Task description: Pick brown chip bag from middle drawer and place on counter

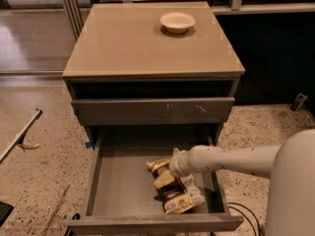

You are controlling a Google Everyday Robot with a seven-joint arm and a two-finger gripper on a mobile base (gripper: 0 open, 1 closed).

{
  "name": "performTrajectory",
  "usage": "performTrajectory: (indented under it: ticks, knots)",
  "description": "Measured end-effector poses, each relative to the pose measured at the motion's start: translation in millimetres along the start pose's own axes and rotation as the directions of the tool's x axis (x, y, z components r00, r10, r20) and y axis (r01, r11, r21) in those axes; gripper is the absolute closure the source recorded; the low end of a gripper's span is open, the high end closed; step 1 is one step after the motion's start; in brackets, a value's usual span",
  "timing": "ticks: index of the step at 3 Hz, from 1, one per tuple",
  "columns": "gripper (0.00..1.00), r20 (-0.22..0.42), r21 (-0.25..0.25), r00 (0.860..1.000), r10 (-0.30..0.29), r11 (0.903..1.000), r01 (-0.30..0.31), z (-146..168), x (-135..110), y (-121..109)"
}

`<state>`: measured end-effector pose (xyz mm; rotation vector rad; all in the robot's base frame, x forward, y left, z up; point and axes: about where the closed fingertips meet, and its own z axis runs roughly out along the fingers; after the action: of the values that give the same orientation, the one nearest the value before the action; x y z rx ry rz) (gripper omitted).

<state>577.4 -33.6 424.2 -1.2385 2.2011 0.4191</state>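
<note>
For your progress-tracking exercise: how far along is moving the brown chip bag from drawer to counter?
Done: the middle drawer stands open. In hand: the gripper is down at the brown chip bag inside it. Left: lifting the bag onto the counter.

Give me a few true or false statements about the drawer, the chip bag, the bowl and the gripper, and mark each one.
1. The brown chip bag lies in the open middle drawer. True.
2. The white bowl sits in the drawer beside the bag. False: it stands on the counter, toward the back right.
3. The gripper is down in the drawer, at the bag. True.
4. The bag lies in the drawer's left half. False: it lies in the right half, near the front.
</note>
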Motion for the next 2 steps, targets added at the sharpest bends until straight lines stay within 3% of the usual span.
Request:
performTrajectory:
  ticks: [1,2]
  knots:
    - [0.00,-0.005,-0.003,1.000,0.012,0.9999,-0.012,3.7,16.5,8.2]
    - [0.18,-0.029,-0.024,0.999,0.033,0.9991,-0.033,10.7,31.6,18.7]
